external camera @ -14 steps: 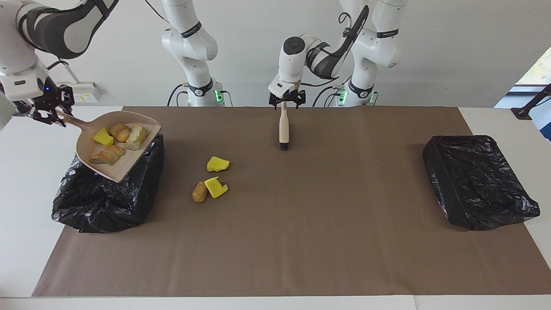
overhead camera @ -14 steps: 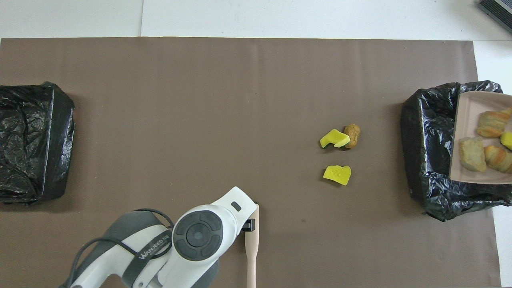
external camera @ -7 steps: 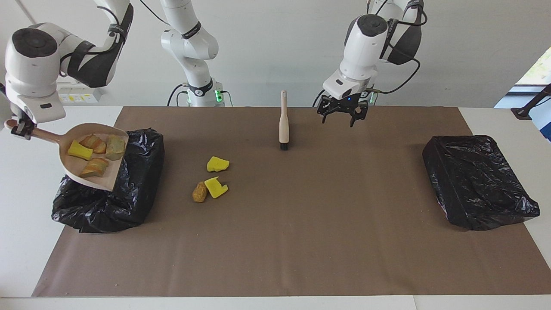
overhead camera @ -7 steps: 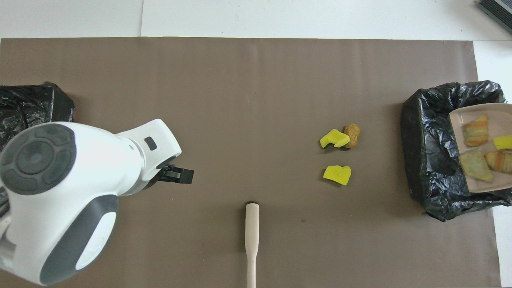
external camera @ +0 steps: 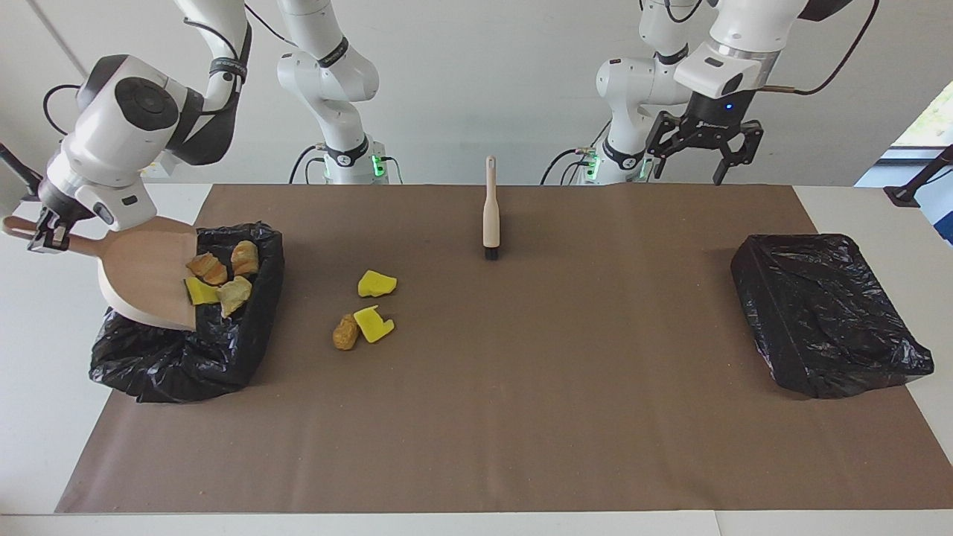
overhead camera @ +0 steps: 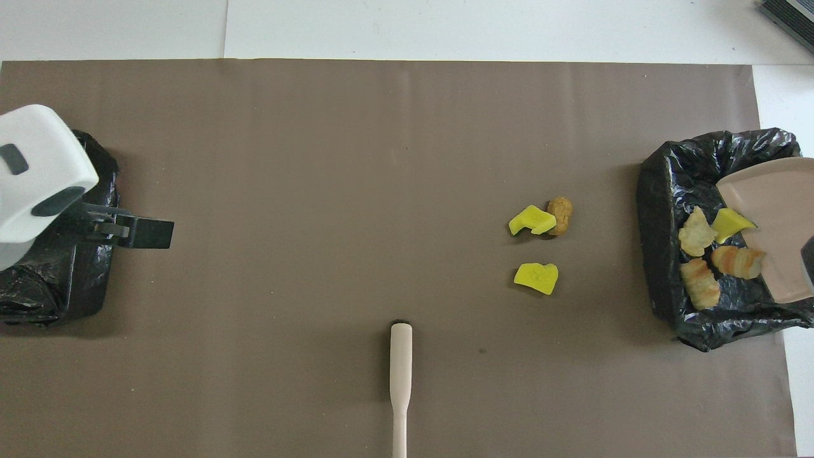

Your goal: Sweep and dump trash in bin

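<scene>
Nearest the robots, brush (external camera: 490, 216) upright on the brown mat (external camera: 521, 417), untouched. Left gripper (external camera: 705, 149) raised, jaws wide, holding nothing. Right gripper (external camera: 46, 234) clamped on dustpan (external camera: 145, 272) handle, pan tilted over bin (external camera: 190, 350) rim at the right arm's end, four trash pieces (external camera: 220, 279) at its lip. Three more (external camera: 366, 309) on the mat at the bin's three o'clock in the facing view, open mat all round. Second bin (external camera: 826, 316) at the left arm's end.

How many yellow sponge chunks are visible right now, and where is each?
3. One chunk lies on the brown mat; a second farther from the robots, touches a brown lump; the third is sliding off the dustpan into the bin. None looks hidden.
</scene>
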Tool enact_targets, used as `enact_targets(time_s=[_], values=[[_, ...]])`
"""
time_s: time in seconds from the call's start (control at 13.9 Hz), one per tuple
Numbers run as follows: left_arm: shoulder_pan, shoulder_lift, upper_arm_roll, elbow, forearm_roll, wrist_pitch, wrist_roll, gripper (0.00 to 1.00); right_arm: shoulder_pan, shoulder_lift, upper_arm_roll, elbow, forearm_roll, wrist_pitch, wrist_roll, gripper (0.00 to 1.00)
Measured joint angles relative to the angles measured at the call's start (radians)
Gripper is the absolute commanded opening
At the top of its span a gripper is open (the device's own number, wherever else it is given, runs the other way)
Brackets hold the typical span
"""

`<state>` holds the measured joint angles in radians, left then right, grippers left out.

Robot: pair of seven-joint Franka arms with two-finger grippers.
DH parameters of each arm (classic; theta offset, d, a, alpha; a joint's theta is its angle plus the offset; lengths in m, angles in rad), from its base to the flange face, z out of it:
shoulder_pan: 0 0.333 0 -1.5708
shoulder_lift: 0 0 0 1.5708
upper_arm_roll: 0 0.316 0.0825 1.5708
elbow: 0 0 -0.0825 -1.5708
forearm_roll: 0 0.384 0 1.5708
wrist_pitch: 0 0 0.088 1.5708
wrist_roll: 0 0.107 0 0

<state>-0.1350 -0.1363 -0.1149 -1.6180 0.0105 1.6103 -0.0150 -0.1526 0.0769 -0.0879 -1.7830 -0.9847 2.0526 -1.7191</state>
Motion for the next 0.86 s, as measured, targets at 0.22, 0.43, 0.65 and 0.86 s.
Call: enact_targets(time_s=[0.22, 0.43, 0.65, 0.86], values=[[0.039, 0.047, 0.003, 0.091, 0.001, -0.078, 0.038, 1.0, -0.001, -0.013, -0.002, 0.006, -0.03, -0.023, 0.001, 0.0], [0.059, 0.094, 0.003, 0.146, 0.001, -0.108, 0.084, 1.0, 0.0, -0.067, -0.002, 0.013, -0.034, -0.078, 0.001, 0.0], [0.064, 0.101, 0.002, 0.158, 0.001, -0.114, 0.092, 1.0, 0.017, -0.139, 0.008, 0.016, -0.025, -0.134, 0.025, 0.0], [0.065, 0.097, 0.003, 0.163, 0.002, -0.119, 0.092, 1.0, 0.029, -0.163, 0.066, 0.024, 0.063, -0.213, 0.167, 0.0]])
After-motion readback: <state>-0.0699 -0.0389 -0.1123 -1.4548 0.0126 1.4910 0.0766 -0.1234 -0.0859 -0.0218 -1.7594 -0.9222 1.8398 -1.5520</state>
